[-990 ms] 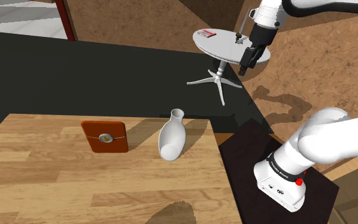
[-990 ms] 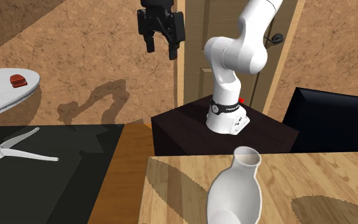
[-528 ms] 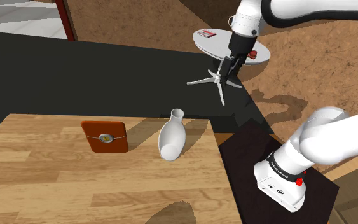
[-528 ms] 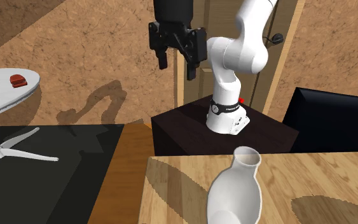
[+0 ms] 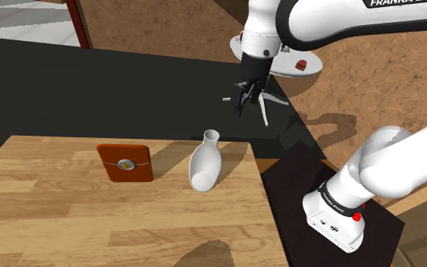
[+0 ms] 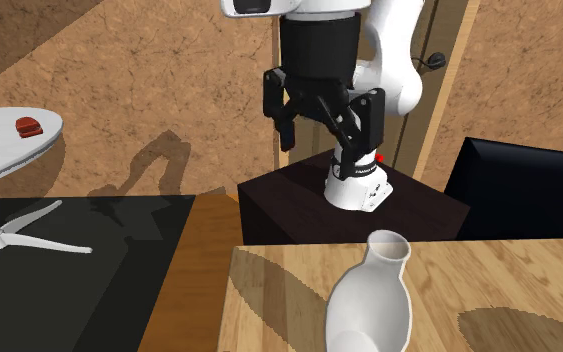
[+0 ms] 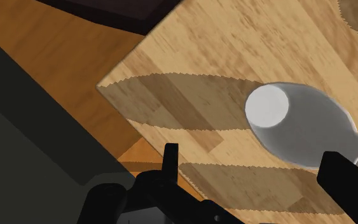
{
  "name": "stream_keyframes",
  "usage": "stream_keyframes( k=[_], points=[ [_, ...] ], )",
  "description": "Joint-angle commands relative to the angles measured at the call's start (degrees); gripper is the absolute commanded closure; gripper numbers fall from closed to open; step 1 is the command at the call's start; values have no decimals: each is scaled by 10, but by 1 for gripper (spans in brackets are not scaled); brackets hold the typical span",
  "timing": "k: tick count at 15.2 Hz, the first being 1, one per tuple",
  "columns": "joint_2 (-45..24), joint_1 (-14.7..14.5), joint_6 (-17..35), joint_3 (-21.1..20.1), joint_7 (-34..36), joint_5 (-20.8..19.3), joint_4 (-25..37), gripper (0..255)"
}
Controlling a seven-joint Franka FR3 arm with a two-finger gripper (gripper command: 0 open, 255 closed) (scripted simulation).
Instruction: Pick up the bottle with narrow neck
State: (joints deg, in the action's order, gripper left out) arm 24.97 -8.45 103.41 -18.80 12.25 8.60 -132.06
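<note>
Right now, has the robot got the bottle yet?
Not yet. Done: nothing much; the bottle stands untouched on the table. In hand: the gripper hangs open in the air higher than the bottle but off to its side, and the wrist view looks down at its body and base. Left: come down around the bottle, shut on it and lift it.

White rounded arm (image 5: 386, 163), dark joints, black lettering, red dot near its base, black fingers (image 6: 360, 125)
</note>
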Motion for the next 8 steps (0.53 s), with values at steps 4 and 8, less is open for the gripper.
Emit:
stream_keyframes(
  k=[4, 8],
  points=[
    [-83, -14, 25, -55, 65, -1, 53, 0],
    [-159, -26, 39, -95, 121, -19, 107, 0]
  ],
)
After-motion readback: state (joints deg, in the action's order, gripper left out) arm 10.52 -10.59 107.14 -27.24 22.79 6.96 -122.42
